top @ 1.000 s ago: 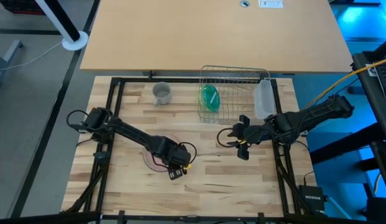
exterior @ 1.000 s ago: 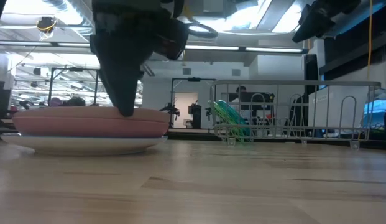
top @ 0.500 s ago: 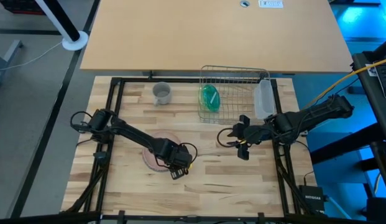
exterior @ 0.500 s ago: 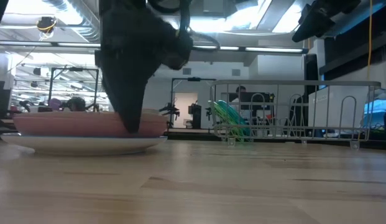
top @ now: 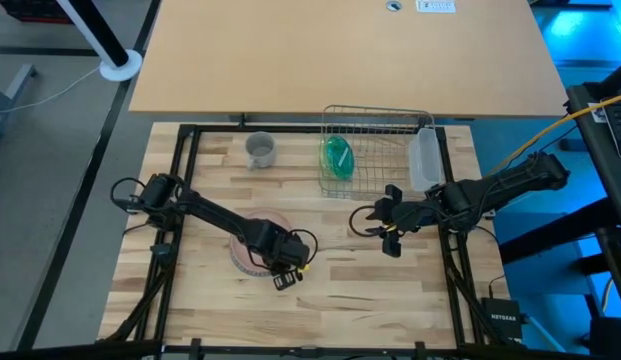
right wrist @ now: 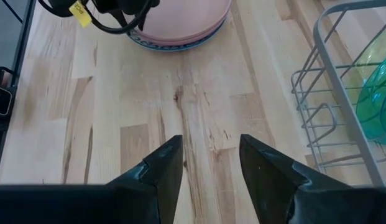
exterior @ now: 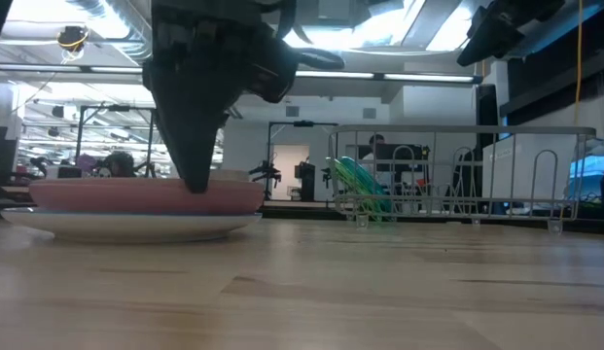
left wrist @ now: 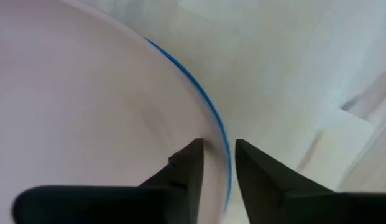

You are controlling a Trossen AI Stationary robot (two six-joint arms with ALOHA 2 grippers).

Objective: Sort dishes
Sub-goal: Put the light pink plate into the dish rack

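A pink plate (top: 252, 236) lies stacked on a white plate with a blue rim (exterior: 126, 226) at the table's near middle. My left gripper (top: 281, 266) points down at the pink plate's near right rim and is closing on it. A green plate (top: 337, 158) stands on edge in the wire rack (top: 385, 122). A grey cup (top: 260, 150) stands upright at the far left. My right gripper (right wrist: 208, 155) hovers open above bare table, right of the plates. My left gripper has the pink plate's rim (left wrist: 212, 134) between its two fingers, one finger (left wrist: 188, 168) inside the plate and one outside. It comes from above, pointing down. The pink plate lies flat on the white plate under it.
A translucent tub (top: 423, 160) stands against the rack's right side. A black frame runs round the tabletop. Bare wood (top: 340, 290) lies between the plates and my right gripper and along the near edge.
My left gripper has shifted slightly at the pink plate's rim, dipping and coming back up a little. The pink plate's raised side has sunk down; the white plate has stayed where it was.
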